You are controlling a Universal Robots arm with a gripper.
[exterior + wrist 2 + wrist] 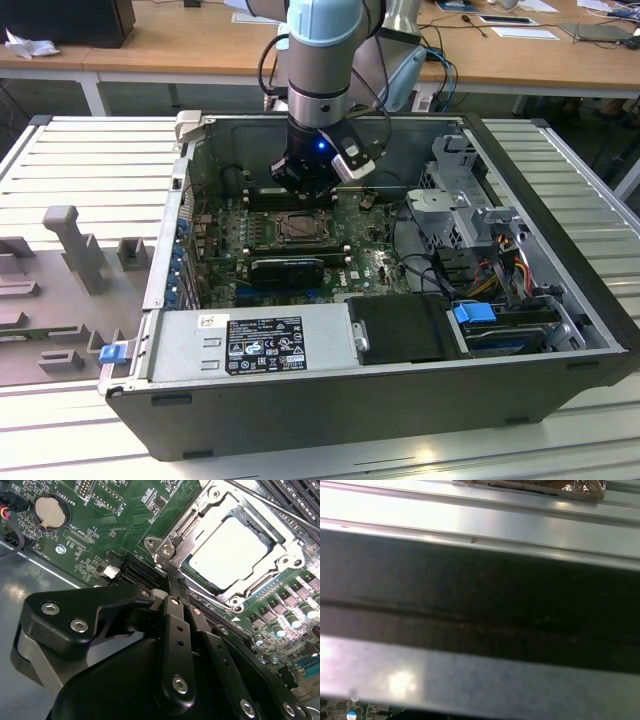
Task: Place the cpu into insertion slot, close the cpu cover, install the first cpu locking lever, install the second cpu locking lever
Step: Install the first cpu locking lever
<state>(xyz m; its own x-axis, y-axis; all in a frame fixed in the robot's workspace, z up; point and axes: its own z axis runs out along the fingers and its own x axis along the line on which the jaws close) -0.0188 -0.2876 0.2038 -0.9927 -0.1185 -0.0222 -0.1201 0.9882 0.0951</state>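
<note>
Cpu [231, 551] sits seated in the insertion slot [197, 582] on the green motherboard [125, 525], its pale silvery top showing through the window of the cpu cover [280, 560], which lies flat down over it. In the second wrist view, a thin metal lever rod [270, 502] runs along the far side of the socket, near the black memory slots [295, 495]. The claw [176, 587] hangs just beside the near corner of the socket frame, its 2 black fingers [175, 630] pressed close together with nothing held between them, the tips reaching toward the corner of the metal surround; whether they touch it I cannot tell. A round silver coin battery [50, 511] lies well apart from the socket on the board. In the exterior view, the arm [318, 60] reaches down into the open computer case [560, 330], with the claw [300, 185] low over the board just behind the socket [298, 228]. The case lies on its side on a slatted metal desk [80, 160]. A grey power supply box [250, 345] with a label fills the near side of the case, and grey moulded fixtures [70, 240] stand at the exterior view's left. In the first wrist view, a grey case wall [480, 680] and slatted surface [480, 515] appear.
</note>
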